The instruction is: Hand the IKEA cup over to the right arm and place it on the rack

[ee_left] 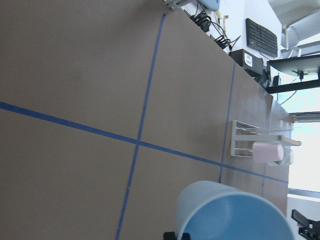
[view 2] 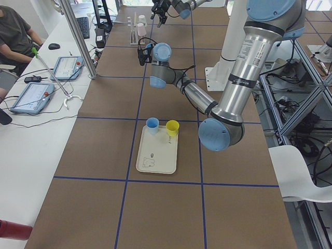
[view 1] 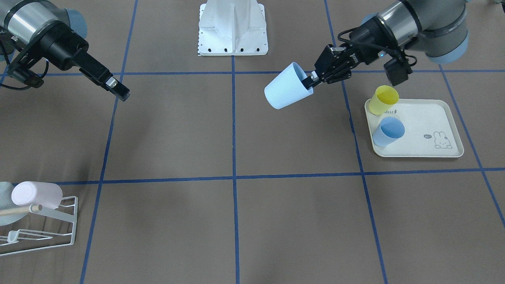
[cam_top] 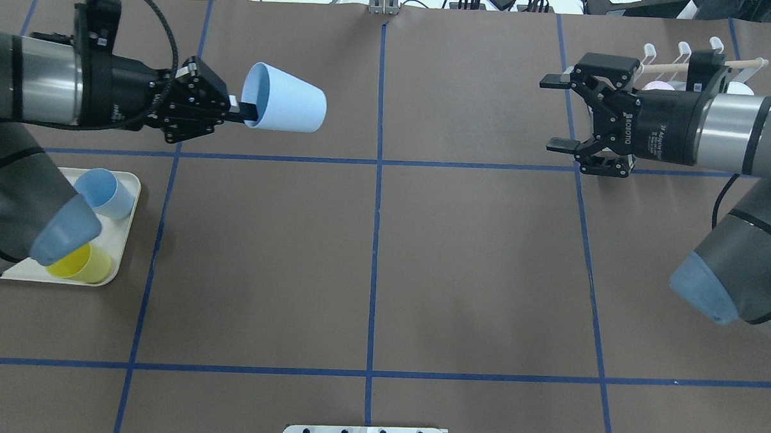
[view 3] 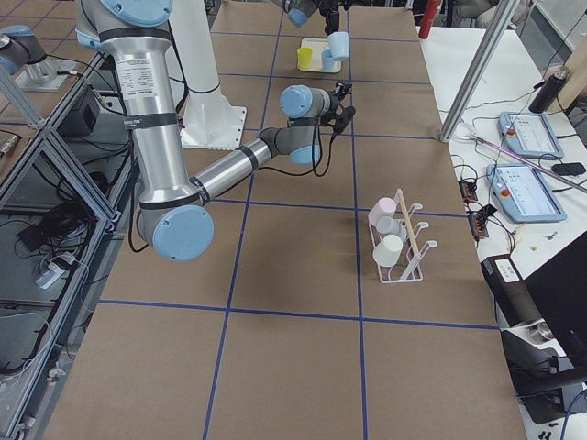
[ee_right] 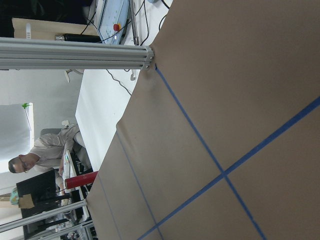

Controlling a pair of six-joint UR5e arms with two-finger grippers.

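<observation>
The IKEA cup [cam_top: 285, 101] is pale blue and hangs on its side above the table, base pointing toward the table's middle. My left gripper [cam_top: 245, 113] is shut on its rim, one finger inside the mouth; the rim also fills the bottom of the left wrist view [ee_left: 235, 215]. The front view shows the same cup [view 1: 286, 87] and the left gripper [view 1: 310, 81]. My right gripper [cam_top: 554, 113] on the right arm [cam_top: 715, 135] is open and holds nothing, far across from the cup. The white wire rack [view 1: 59, 225] carries a pink cup [view 1: 37, 194], and the rack [cam_top: 683, 57] sits in front of the right gripper.
A cream rabbit-printed tray [view 1: 434, 118] under the left arm holds a yellow cup [view 1: 384, 99] and a blue cup [view 1: 389, 132]. The white robot base [view 1: 232, 27] stands at the table's edge. Beside the table, a person [view 2: 13, 33] sits at a desk with tablets.
</observation>
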